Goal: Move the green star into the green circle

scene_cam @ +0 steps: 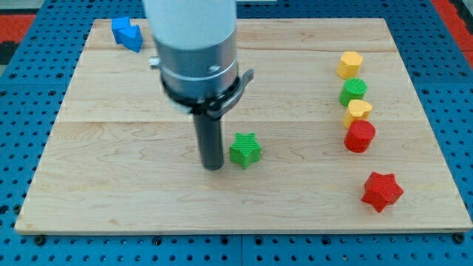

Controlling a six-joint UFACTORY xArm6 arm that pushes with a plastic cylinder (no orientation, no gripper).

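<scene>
- Green star [244, 149] lies near the middle of the wooden board [111, 185], a little toward the view's bottom; my tip [213, 167] stands just beside it on the view's left; whether they touch I cannot tell
- my rod has no jaws or hand, so it grasps nothing
- the arm's pale body is cut off at the view's top and hides some board behind it
- blue block [127, 32], shape unclear, sits at the top left corner
- near the right edge run a yellow block [349, 64], green circle [352, 91], yellow heart [358, 111] and red block [360, 136]; a red star [381, 191] lies below them
- bare wood separates the green star from that column
</scene>
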